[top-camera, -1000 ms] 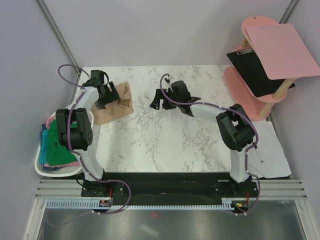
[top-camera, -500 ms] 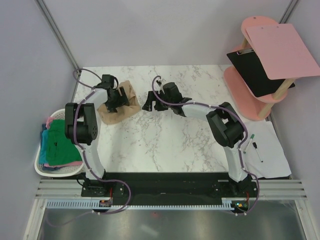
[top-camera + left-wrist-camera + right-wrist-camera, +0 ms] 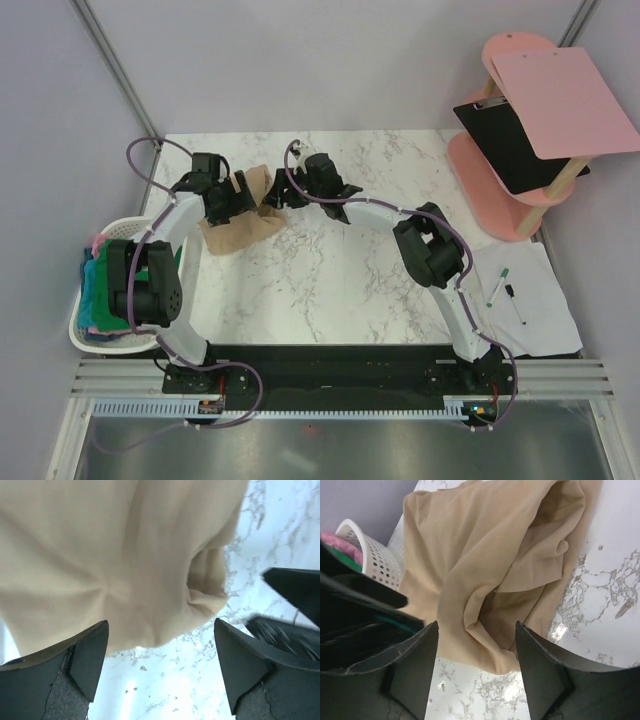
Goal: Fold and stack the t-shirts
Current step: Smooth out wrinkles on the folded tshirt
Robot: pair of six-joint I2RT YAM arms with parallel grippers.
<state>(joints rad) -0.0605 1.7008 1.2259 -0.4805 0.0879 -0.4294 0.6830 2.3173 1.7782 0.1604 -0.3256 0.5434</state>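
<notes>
Since second ago: right fingers (image 3: 415, 670) swung in to tan t-shirt (image 3: 240, 232), crumpled on bench (image 3: 340, 290) just beside laundry basket (image 3: 367, 555). Both pairs wide, empty; left fingers (image 3: 85, 655) over cloth. Step, likely: spread shirt flat. Next: pinch opposite edges, pull apart.

Top view: bright, even, diffuse light from overhead. Worktop (image 3: 330, 290) shows only soft, short shadows, no hard glare. Sharp throughout, slight wide-angle bend at the edges.
Left wrist view: tan t-shirt (image 3: 100, 555) soft, out of focus. Marble blown out, bluish-white. Jaws dark, underexposed.
Right wrist view: cloth folds crisp, deep shadow in the central fold. Small specular glints on the marble at lower right.
</notes>
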